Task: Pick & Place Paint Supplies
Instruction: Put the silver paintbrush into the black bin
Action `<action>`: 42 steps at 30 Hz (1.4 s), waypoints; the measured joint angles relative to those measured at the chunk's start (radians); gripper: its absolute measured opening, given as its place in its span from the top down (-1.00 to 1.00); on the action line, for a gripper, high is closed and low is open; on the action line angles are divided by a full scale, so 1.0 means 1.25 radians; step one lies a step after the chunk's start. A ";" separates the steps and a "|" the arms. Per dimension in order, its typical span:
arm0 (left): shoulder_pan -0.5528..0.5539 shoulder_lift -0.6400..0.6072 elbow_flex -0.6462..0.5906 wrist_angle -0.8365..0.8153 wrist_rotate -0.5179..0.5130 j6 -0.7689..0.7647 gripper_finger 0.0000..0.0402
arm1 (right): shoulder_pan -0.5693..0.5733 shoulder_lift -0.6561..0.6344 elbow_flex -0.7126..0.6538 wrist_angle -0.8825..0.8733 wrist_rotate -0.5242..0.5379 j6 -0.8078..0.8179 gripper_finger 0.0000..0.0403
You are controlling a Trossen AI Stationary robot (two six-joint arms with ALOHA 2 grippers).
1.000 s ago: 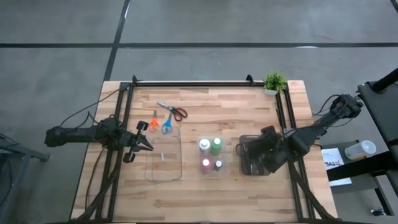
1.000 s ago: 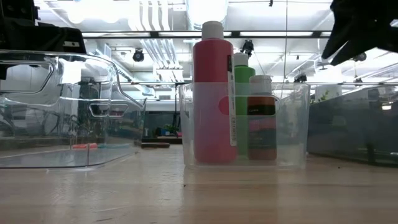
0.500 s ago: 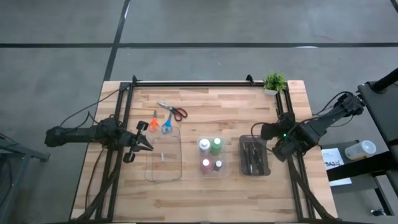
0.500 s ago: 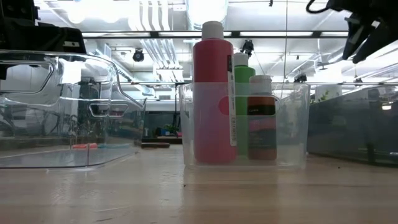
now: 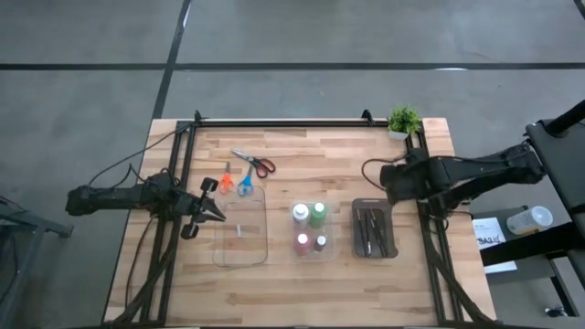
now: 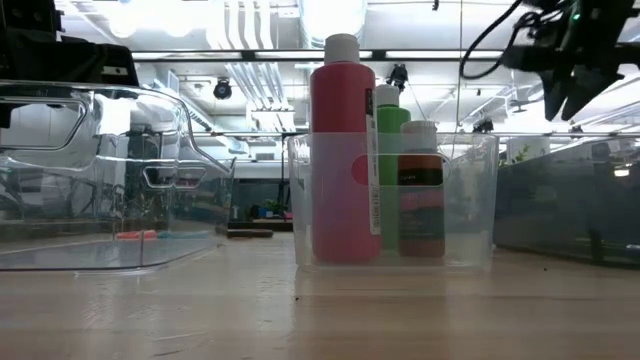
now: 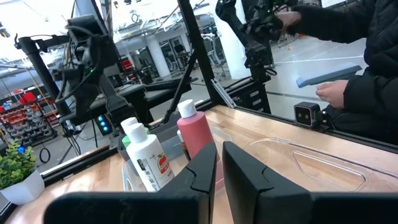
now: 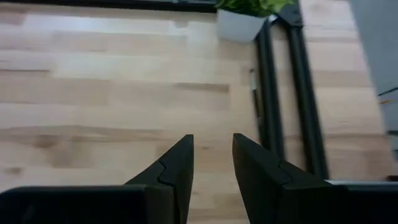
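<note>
Four paint bottles (image 5: 309,228) stand upright in a small clear bin; the low view shows the red one (image 6: 343,150) in front. Thin dark paintbrushes (image 5: 370,228) lie in the dark grey tray. The red-handled scissors (image 5: 256,164), orange scissors (image 5: 225,181) and blue scissors (image 5: 245,184) lie flat on the wood by the clear tray's far edge. My left gripper (image 5: 218,212) is shut and hovers over the clear tray's left edge. My right gripper (image 5: 388,179) is open and empty, above bare wood just beyond the dark tray's far end (image 8: 211,155).
A large clear tray (image 5: 242,230) sits left of the bottle bin. A small potted plant (image 5: 403,121) stands at the far right corner. Black frame rails (image 5: 413,164) run along the table's sides and far edge. A person in a dark sleeve (image 7: 373,62) is at the table's near side.
My right gripper has risen off the dark grey tray and moved toward the table's far edge, with the arm swinging round. The brushes in the tray, covered by the gripper before, now show. The left arm has stayed still.
</note>
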 joint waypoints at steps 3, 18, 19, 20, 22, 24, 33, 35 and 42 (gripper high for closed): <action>0.000 0.000 0.000 0.000 0.000 0.000 0.82 | -0.078 0.007 0.000 0.002 -0.032 -0.068 0.46; 0.000 0.000 0.000 0.000 0.000 0.000 0.82 | -0.417 0.101 -0.002 0.133 -0.177 -0.445 0.46; 0.000 0.000 0.000 0.000 0.000 0.000 0.82 | -0.438 0.113 -0.002 0.139 -0.192 -0.471 0.46; 0.000 0.000 0.000 0.000 0.000 0.000 0.82 | -0.459 0.126 -0.002 0.142 -0.206 -0.495 0.46; 0.000 0.000 0.000 0.000 0.000 0.000 0.82 | -0.496 0.153 -0.003 0.144 -0.223 -0.536 0.46; 0.000 0.000 0.000 0.000 0.000 0.000 0.82 | -0.528 0.181 -0.003 0.145 -0.233 -0.569 0.46; 0.000 0.000 0.000 0.000 0.000 0.000 0.82 | -0.628 0.321 -0.003 0.148 -0.249 -0.656 0.46; 0.000 0.000 0.000 0.000 0.000 0.000 0.82 | -0.641 0.350 -0.003 0.149 -0.246 -0.668 0.46; 0.000 0.000 0.000 0.000 0.000 0.000 0.82 | -0.684 0.415 -0.020 0.235 -0.244 -0.756 0.46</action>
